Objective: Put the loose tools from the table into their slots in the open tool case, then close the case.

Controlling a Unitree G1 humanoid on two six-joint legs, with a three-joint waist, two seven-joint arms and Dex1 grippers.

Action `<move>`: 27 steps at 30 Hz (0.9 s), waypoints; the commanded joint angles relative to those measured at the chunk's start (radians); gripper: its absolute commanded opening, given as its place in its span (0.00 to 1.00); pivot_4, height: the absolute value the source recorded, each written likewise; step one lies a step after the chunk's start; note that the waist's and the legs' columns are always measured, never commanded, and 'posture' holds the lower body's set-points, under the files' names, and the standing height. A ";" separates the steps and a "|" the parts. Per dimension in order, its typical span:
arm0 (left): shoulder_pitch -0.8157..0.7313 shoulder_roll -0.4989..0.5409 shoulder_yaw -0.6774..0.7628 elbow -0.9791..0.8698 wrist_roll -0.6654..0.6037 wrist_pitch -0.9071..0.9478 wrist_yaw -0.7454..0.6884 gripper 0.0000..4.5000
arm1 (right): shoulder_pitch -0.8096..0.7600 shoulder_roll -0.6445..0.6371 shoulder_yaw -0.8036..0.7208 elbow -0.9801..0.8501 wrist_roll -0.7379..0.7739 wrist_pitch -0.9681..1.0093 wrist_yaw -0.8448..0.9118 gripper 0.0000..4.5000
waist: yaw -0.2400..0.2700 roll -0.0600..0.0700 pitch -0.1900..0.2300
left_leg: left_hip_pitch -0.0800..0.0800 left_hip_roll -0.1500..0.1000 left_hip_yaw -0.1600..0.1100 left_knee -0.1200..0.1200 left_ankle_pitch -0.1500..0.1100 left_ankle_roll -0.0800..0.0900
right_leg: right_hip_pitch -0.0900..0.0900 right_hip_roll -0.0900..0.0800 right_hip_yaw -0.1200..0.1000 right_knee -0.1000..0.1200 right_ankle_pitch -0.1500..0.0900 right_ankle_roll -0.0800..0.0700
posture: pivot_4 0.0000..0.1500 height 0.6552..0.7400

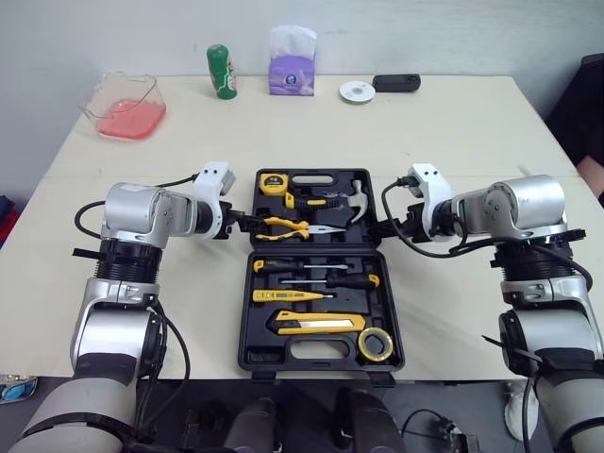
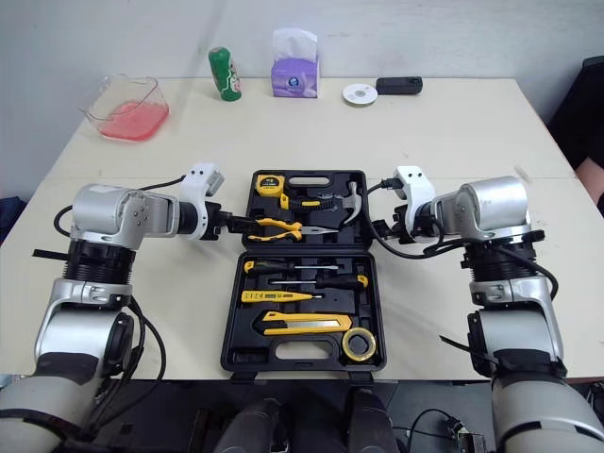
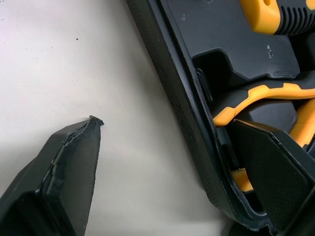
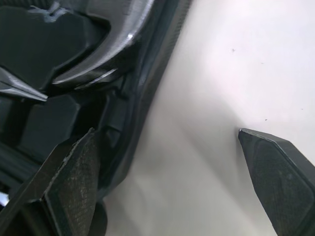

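The black tool case [image 1: 311,355] lies open at the table's middle. In its slots sit a tape measure [image 1: 274,182], a hammer [image 1: 354,203], pliers [image 1: 293,226], screwdrivers [image 1: 311,274], a utility knife [image 1: 316,324] and a tape roll [image 1: 376,343]. My left gripper [image 1: 243,224] is open and straddles the far half's left rim [image 3: 182,113]: one finger by the pliers' yellow handle [image 3: 256,96], the other over the table. At the right rim [image 4: 147,83] my right gripper [image 1: 385,226] is open the same way, one finger inside near the hammer head [image 4: 98,69].
Along the table's far edge stand a clear container with pink contents [image 1: 127,109], a green bottle [image 1: 221,72], a purple tissue pack [image 1: 292,61], a white disc [image 1: 357,92] and a black device [image 1: 396,83]. Bare tabletop lies to both sides of the case.
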 commanded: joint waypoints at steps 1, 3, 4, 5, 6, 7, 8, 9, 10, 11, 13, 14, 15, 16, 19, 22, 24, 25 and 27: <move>-0.012 0.001 -0.006 0.012 0.014 0.002 -0.006 1.00 | -0.030 0.003 -0.014 0.014 -0.013 -0.016 -0.016 0.87 | 0.000 0.000 0.000 | 0.000 0.000 0.000 0.000 0.000 0.000 | 0.000 0.000 0.000 0.000 0.000 0.000 | 1.00 1.00; -0.014 -0.005 0.003 0.018 0.012 -0.004 -0.006 0.88 | -0.032 0.009 -0.018 0.024 -0.012 -0.011 -0.021 0.68 | 0.000 0.000 0.000 | 0.000 0.000 0.000 0.001 0.000 0.000 | 0.000 0.000 0.000 0.001 0.000 0.000 | 1.00 1.00; -0.016 -0.008 0.007 0.021 0.011 -0.006 -0.007 0.81 | -0.033 0.017 -0.031 0.031 -0.009 -0.004 -0.027 0.57 | 0.002 0.000 0.000 | 0.000 0.000 0.000 0.001 0.000 0.000 | 0.000 0.000 0.000 0.001 0.000 0.000 | 1.00 1.00; -0.017 -0.011 0.011 0.024 0.011 -0.007 -0.007 0.71 | -0.035 0.027 -0.047 0.038 -0.006 0.005 -0.037 0.47 | 0.003 -0.001 0.000 | 0.000 0.000 0.000 0.001 0.000 0.000 | 0.000 0.000 0.000 0.001 0.000 0.000 | 1.00 1.00; -0.018 -0.013 0.013 0.026 0.012 -0.007 -0.007 0.60 | -0.036 0.034 -0.058 0.042 -0.004 0.011 -0.044 0.34 | 0.003 -0.001 -0.001 | 0.000 0.000 -0.001 0.002 0.000 0.000 | 0.000 0.000 0.000 0.001 0.000 0.000 | 1.00 1.00; -0.017 -0.017 0.014 0.026 0.014 -0.006 -0.006 0.50 | -0.037 0.044 -0.074 0.047 -0.008 0.012 -0.059 0.23 | 0.002 -0.001 -0.001 | 0.000 0.000 -0.001 0.002 0.000 0.000 | 0.001 0.000 0.000 0.001 0.000 0.000 | 1.00 1.00; -0.016 -0.021 0.013 0.024 0.014 -0.005 -0.006 0.38 | -0.037 0.051 -0.086 0.047 -0.007 0.019 -0.067 0.10 | 0.001 -0.001 -0.001 | 0.000 0.000 -0.001 0.002 0.000 0.000 | 0.001 0.000 0.001 0.001 0.000 0.000 | 1.00 1.00; -0.016 -0.028 0.019 0.026 0.016 -0.014 -0.002 0.27 | -0.040 0.063 -0.108 0.050 -0.003 0.033 -0.078 0.00 | 0.001 -0.002 -0.001 | 0.000 0.000 -0.001 0.002 0.000 0.000 | 0.001 0.000 0.001 0.002 0.000 0.000 | 1.00 1.00; -0.016 -0.031 0.022 0.027 0.016 -0.017 -0.002 0.17 | -0.041 0.072 -0.123 0.048 0.002 0.047 -0.085 0.00 | 0.002 -0.001 -0.001 | 0.000 0.000 -0.001 0.003 0.000 0.000 | 0.001 0.000 0.001 0.002 0.000 0.000 | 1.00 1.00; -0.016 -0.033 0.024 0.028 0.016 -0.020 -0.003 0.09 | -0.041 0.077 -0.133 0.047 0.007 0.056 -0.090 0.00 | 0.001 -0.001 -0.001 | 0.001 0.000 -0.001 0.004 0.000 0.000 | 0.001 0.000 0.001 0.003 0.000 0.000 | 1.00 1.00; -0.019 -0.041 0.035 0.028 0.013 -0.029 0.001 0.06 | -0.034 0.084 -0.148 0.034 0.007 0.063 -0.105 0.00 | 0.000 -0.001 -0.001 | 0.001 0.000 0.000 0.005 0.000 -0.001 | 0.001 0.000 0.002 0.004 0.000 0.000 | 1.00 1.00; -0.019 -0.048 0.049 0.026 0.011 -0.038 0.007 0.06 | -0.031 0.097 -0.174 0.024 0.010 0.065 -0.118 0.00 | 0.000 -0.001 -0.001 | 0.001 0.000 0.000 0.005 0.000 -0.001 | 0.001 0.000 0.002 0.004 0.000 0.000 | 1.00 1.00; -0.018 -0.054 0.062 0.022 0.012 -0.051 0.017 0.06 | -0.029 0.114 -0.208 0.010 0.014 0.065 -0.134 0.00 | 0.000 -0.001 -0.001 | 0.001 0.000 0.000 0.005 0.000 -0.001 | 0.001 0.000 0.002 0.004 0.000 0.000 | 1.00 1.00; -0.017 -0.058 0.071 0.018 0.013 -0.060 0.025 0.06 | -0.027 0.126 -0.233 0.001 0.018 0.066 -0.147 0.00 | 0.000 -0.001 -0.001 | 0.001 0.000 0.000 0.005 0.000 -0.001 | 0.001 0.000 0.003 0.004 0.000 0.000 | 1.00 1.00; -0.010 -0.078 0.132 -0.002 -0.003 -0.117 0.045 0.05 | -0.004 0.154 -0.283 -0.076 0.035 -0.009 -0.161 0.00 | 0.000 -0.001 -0.001 | 0.000 0.000 0.000 0.005 0.000 -0.001 | 0.000 0.000 0.003 0.004 0.000 0.000 | 1.00 1.00; 0.012 -0.093 0.185 -0.030 -0.012 -0.213 0.059 0.04 | 0.040 0.162 -0.295 -0.161 0.046 -0.125 -0.147 0.00 | -0.001 -0.001 -0.001 | -0.002 0.000 0.000 0.005 0.000 -0.001 | -0.003 0.000 0.003 0.004 0.000 0.000 | 1.00 1.00; 0.046 -0.101 0.218 -0.059 -0.020 -0.314 0.050 0.04 | 0.082 0.167 -0.300 -0.212 0.045 -0.242 -0.131 0.00 | -0.001 -0.001 -0.001 | -0.003 0.000 0.001 0.004 0.000 -0.001 | -0.004 0.000 0.003 0.004 0.000 0.000 | 1.00 1.00; 0.061 -0.106 0.230 -0.069 -0.025 -0.362 0.043 0.03 | 0.096 0.172 -0.307 -0.224 0.046 -0.289 -0.129 0.00 | -0.001 -0.001 -0.001 | -0.004 0.000 0.001 0.004 0.000 -0.001 | -0.005 0.000 0.003 0.004 0.000 0.000 | 1.00 1.00; 0.090 -0.114 0.249 -0.086 -0.024 -0.444 0.048 0.02 | 0.156 0.161 -0.273 -0.264 0.001 -0.476 -0.107 0.00 | -0.001 -0.001 -0.001 | -0.005 0.000 0.002 0.004 0.000 -0.001 | -0.007 0.000 0.004 0.004 0.000 0.000 | 1.00 1.00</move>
